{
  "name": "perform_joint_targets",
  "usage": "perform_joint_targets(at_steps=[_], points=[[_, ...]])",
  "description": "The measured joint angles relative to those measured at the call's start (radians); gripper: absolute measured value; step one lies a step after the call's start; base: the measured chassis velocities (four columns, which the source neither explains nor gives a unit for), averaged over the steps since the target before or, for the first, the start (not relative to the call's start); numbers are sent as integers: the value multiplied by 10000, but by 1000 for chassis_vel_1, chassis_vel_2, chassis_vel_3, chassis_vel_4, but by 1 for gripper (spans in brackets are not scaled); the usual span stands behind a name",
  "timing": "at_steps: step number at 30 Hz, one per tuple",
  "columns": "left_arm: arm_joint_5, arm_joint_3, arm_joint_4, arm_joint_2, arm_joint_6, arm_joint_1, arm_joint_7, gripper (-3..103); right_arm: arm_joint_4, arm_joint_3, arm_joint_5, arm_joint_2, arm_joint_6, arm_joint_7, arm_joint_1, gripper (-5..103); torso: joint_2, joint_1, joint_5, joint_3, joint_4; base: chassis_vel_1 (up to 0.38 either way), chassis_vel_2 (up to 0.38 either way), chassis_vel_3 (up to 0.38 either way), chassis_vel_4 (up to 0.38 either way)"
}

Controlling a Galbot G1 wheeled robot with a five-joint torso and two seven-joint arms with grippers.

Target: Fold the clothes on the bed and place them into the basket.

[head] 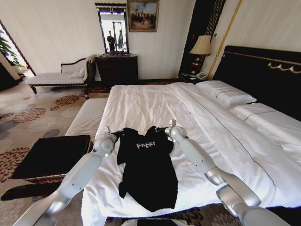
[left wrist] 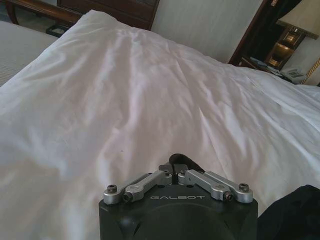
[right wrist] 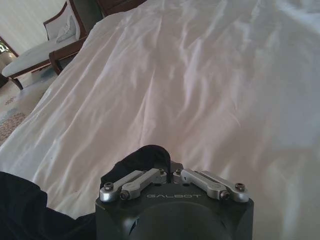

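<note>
The clothes, a black T-shirt [head: 148,172] with white "FREE!" lettering, lie flat on the white bed [head: 155,103] near its foot edge, collar toward the far wall. My left gripper [head: 118,133] is shut on the shirt's left shoulder, and the left wrist view shows a pinch of black cloth [left wrist: 180,162] in that gripper [left wrist: 175,172]. My right gripper [head: 164,130] is shut on the other shoulder, with bunched black fabric [right wrist: 145,156] between its fingers [right wrist: 169,172]. The basket [head: 51,155], black-topped, stands on the carpet left of the bed.
A white striped bench [head: 87,117] runs along the bed's left side beyond the basket. A chaise longue [head: 59,77] and a dark dresser [head: 117,68] stand against the far wall. Pillows [head: 225,94] and the black headboard [head: 263,75] are at right.
</note>
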Motion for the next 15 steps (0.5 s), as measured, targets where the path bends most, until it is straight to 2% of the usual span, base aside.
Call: perform_joint_targets(at_steps=[2, 8, 15], points=[[239, 101, 920, -355, -55, -422, 125, 0, -590, 63, -248, 154, 181, -21, 192, 1, 0, -1, 3, 0, 3, 0, 0, 0, 0], [615, 341, 2316, -787, -161, -1169, 349, 0, -1336, 231, -331, 173, 284, -111, 510, 1, 1, -4, 2, -2, 9, 0, 0, 0, 0], [818, 611, 3197, -1120, -188, -1811, 524, 0, -1691, 365, -550, 119, 411, -293, 528, 1, 1, -2, 2, -1, -2, 0, 0, 0, 0]])
